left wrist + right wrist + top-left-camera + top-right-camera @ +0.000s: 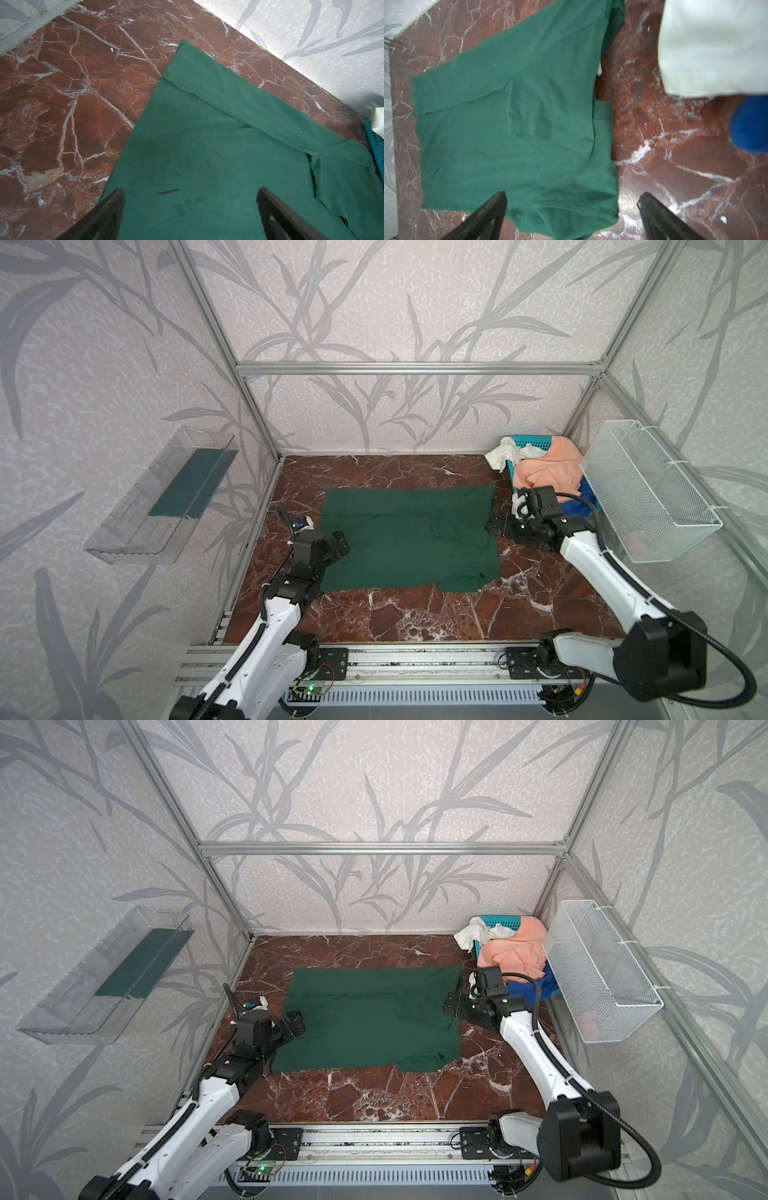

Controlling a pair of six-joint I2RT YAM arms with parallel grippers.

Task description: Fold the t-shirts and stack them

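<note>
Marble table (415, 614) | left claw (191, 190) wide, empty | right claw (574, 192) wide, empty

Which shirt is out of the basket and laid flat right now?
The dark green t-shirt, spread on the marble table. The peach t-shirt, white t-shirt and blue t-shirt are heaped in the teal basket.

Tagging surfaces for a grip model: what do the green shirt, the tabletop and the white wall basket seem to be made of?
Green shirt: soft matte knit cloth, probably cotton; it lies limp, with creases and stitched hems.
Tabletop: glossy red-brown marble look with white veins; stone or printed laminate, cannot tell.
White basket: white-coated metal mesh on a wire frame, see-through.
</note>
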